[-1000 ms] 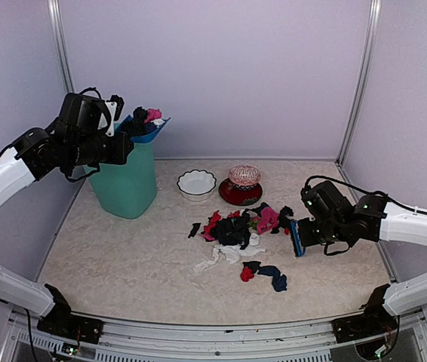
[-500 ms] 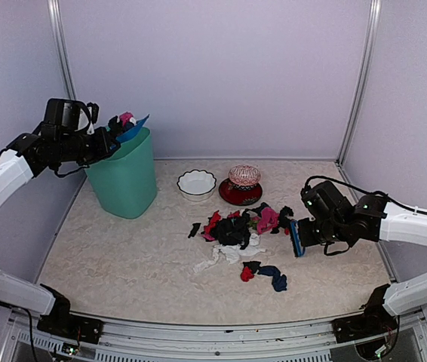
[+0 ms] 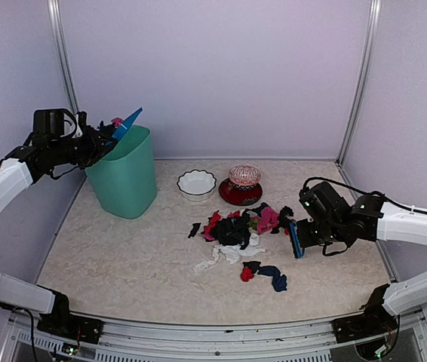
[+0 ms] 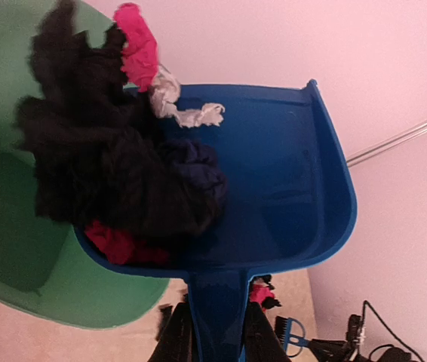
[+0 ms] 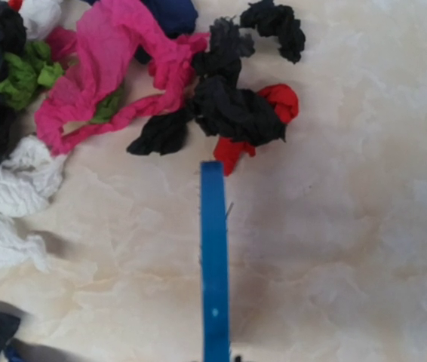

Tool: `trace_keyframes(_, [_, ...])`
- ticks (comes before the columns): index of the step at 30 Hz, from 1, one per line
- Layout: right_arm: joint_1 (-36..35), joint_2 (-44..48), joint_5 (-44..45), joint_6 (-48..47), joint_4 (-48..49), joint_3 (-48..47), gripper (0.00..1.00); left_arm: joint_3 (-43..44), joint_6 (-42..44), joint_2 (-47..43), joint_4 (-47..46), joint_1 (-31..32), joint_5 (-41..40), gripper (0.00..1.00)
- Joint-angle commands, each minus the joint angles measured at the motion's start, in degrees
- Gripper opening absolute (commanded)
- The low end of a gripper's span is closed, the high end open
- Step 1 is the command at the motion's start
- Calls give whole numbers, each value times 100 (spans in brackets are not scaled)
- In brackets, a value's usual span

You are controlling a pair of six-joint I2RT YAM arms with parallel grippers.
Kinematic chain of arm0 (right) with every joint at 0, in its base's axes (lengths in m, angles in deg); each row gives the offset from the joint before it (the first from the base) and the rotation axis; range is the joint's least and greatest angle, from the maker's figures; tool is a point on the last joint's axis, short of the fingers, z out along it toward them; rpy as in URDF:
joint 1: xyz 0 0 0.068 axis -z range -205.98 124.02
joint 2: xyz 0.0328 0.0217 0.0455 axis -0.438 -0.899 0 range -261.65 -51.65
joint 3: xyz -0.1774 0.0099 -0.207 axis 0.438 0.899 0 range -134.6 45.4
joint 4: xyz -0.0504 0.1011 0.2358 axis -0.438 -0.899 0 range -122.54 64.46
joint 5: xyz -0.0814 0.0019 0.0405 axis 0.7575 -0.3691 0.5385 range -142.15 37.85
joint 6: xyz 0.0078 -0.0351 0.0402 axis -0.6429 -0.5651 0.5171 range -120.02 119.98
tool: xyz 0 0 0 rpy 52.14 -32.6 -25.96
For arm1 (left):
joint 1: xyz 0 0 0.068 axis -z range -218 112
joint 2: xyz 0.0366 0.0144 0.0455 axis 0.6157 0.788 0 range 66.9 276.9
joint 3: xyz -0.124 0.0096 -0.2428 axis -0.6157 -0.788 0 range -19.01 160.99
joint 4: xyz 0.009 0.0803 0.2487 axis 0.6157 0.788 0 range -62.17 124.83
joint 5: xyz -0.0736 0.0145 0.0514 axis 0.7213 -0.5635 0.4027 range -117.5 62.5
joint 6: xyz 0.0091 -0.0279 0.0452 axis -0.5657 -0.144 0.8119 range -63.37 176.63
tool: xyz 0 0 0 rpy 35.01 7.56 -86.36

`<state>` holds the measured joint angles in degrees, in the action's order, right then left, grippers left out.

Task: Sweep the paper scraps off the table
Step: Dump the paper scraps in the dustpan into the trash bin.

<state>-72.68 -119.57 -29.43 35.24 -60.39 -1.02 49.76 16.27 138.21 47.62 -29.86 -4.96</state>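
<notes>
Scraps: main heap of paper scraps (image 3: 236, 228) lies mid-table, a bit R of centre. Mostly blk, w/ pink, red, white, green, blue. A 2nd lot sits in the dustpan (image 4: 281, 173): big blk wad plus pink, white, red bits, bunched at its low side over the bin mouth.
Strays: 1 blk bit just L of heap, white strip at its near-L edge, red + dk-blue cluster just in front.
Table: beige marbled table (image 3: 115, 256).
Nearby: white bowl (image 3: 197, 183) behind heap, apart from it. Red dish (image 3: 241, 196) w/ pink patterned lump on top sits close to heap's back edge; can't tell if touching. Green bin (image 3: 127, 181) far L, well apart from heap.
L claw (image 4: 215, 341): fingers pinched tight on the dustpan handle, pan tipped steeply above bin.
R claw (image 3: 308, 232): closed hard on blue brush (image 3: 296, 238), just R of heap. Wrist cam shows brush edge-on, its end just short of a blk/red wad.
Change: vs 1 s ago, L arm has drawn back L and the pan has gone from near-level to steep. Heap, bowl, dish, R arm much as before.
Count: 2 arms, 1 bin, 1 bowl, 1 dish, 1 dustpan, 1 brush. Scraps too tangled to count.
</notes>
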Motion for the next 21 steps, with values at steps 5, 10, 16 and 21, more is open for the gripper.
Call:
trace_keyframes(5, [49, 102, -33, 65, 115, 5, 0, -630, -1919, -144, -2189, -445, 1594, 0])
trace_keyframes(10, [55, 196, -42, 76, 118, 21, 0, -1061, -3293, -161, -3441, -521, 1878, 0])
trace_keyframes(16, [55, 249, -61, 104, 151, 34, 0, -2010, -5487, -317, -5726, -516, 1610, 0])
trace_keyframes(21, [55, 342, -95, 109, 196, 53, 0, -2386, -6218, -555, -6211, -520, 1003, 0])
